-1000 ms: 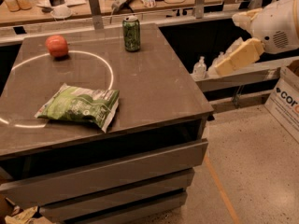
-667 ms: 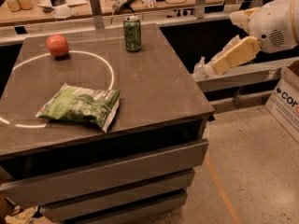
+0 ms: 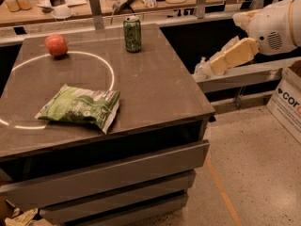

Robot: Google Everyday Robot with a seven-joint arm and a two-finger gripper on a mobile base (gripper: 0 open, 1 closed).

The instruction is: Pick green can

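**Tool off the tabletop's right edge, green can untouched at the far side**

Tool (image 3: 201, 70) hangs in the air just past the right edge of the tabletop (image 3: 160, 91), well above its surface and touching nothing on it. Open or closed: can't tell from this view. Its pale yellow finger slopes down-left from a rounded white housing (image 3: 275, 27) at the right of the frame.

Green can (image 3: 132, 34): upright near the far edge of the tabletop, a bit right of centre. Dark green body, silver top rim, pale markings on the side. Well apart from the tool, with bare surface all around it.

Also on the tabletop:
- red fruit (image 3: 56, 45), far left, sitting on the line of a pale ring (image 3: 109, 68) marked on the surface
- snack bag (image 3: 80, 107), green and white, lying flat toward the front left, its right end reaching the ring's line

Can is just outside the ring, on its far right side.

Behind the tabletop is a wooden counter (image 3: 84, 8) cluttered with small items. A cardboard box (image 3: 288, 100) stands on the speckled floor (image 3: 254, 173) at right.
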